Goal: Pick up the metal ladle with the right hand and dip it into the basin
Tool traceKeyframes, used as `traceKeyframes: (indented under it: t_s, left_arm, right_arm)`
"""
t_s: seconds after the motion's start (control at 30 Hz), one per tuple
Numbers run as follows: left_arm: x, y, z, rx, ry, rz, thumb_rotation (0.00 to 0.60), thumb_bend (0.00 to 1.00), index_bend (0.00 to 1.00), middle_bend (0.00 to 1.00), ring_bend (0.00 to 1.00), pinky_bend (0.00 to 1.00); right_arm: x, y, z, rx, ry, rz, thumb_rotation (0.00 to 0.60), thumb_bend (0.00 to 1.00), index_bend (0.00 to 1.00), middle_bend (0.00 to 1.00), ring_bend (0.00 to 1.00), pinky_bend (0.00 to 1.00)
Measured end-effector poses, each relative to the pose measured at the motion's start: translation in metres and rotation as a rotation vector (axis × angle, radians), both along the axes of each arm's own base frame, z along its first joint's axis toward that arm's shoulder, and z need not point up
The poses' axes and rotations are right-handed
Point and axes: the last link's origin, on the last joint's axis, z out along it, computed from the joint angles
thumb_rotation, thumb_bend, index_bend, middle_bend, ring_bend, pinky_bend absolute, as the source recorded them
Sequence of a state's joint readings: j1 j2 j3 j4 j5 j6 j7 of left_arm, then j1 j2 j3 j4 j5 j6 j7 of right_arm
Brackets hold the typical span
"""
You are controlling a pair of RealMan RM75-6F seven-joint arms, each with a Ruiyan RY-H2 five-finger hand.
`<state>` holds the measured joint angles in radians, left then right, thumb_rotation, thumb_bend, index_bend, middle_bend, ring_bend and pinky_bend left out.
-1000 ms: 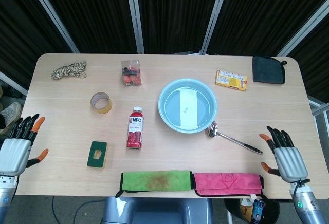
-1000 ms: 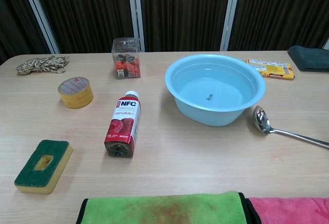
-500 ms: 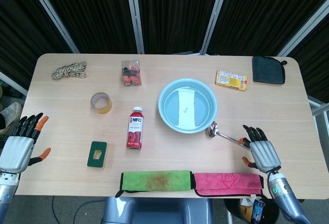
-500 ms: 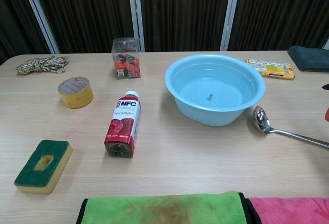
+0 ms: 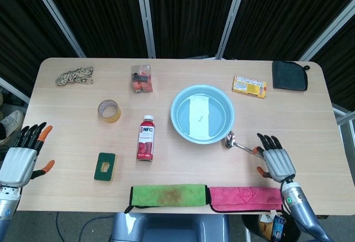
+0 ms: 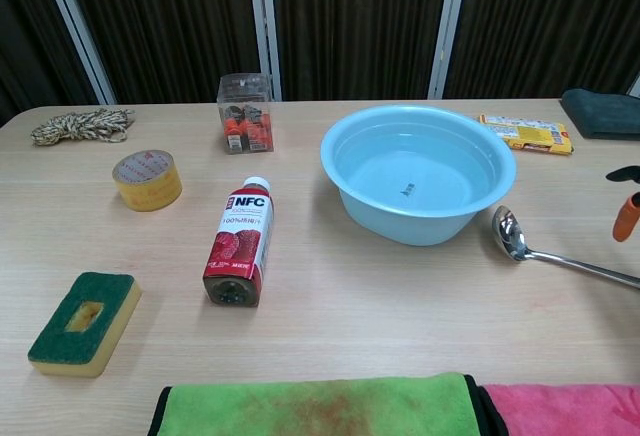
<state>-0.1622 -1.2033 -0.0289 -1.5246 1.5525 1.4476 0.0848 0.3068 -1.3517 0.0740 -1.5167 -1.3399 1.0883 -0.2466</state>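
Note:
The metal ladle [image 5: 237, 142] [image 6: 540, 247] lies on the table just right of the light blue basin [image 5: 183, 105] [image 6: 360, 137], bowl end toward the basin. My right hand [image 5: 274, 161] hovers over the ladle's handle end with fingers spread and nothing in it. In the chest view only its fingertips [image 6: 626, 214] show at the right edge. My left hand [image 5: 22, 154] rests open at the table's left front corner, far from both.
A red juice bottle [image 5: 146, 138] lies left of the basin. Tape roll [image 5: 109, 110], sponge [image 5: 105, 166], rope [image 5: 74, 76] and a clear box [image 5: 141, 77] are on the left. Green [image 5: 168, 194] and pink [image 5: 244, 198] cloths line the front edge. A snack pack [image 5: 249, 86] and dark cloth [image 5: 289, 75] sit back right.
My right hand has moved left and forward from the right front corner to above the ladle's handle. The left hand, ladle and basin have stayed put.

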Motion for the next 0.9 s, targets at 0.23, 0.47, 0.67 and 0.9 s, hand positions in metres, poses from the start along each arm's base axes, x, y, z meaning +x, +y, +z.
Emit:
traceKeyframes:
  t_s: [0.23,0.47,0.67,0.9]
  left_arm:
    - [0.0,0.0,0.0,-0.005,-0.002,-0.005,0.6,0.24,0.0,0.0,0.0,0.04]
    - [-0.001,-0.001,0.003,0.004,-0.007,-0.002,0.6,0.24,0.0,0.0,0.0,0.04]
    - [-0.002,-0.001,0.005,0.009,-0.007,0.006,0.6,0.24,0.0,0.0,0.0,0.04]
    - [-0.004,0.001,0.007,0.023,-0.003,0.015,0.6,0.24,0.0,0.0,0.0,0.04]
  right_arm:
    - [0.008,-0.011,-0.016,0.05,0.001,0.003,0.6,0.26,0.37,0.0,0.0,0.0]
    - [0.006,-0.026,-0.035,0.08,0.014,-0.015,0.6,0.26,0.37,0.0,0.0,0.0]
    - [-0.003,-0.04,-0.049,0.096,0.025,-0.045,0.6,0.26,0.37,0.0,0.0,0.0]
    - [-0.013,-0.057,-0.053,0.083,0.026,-0.071,0.6,0.26,0.37,0.0,0.0,0.0]
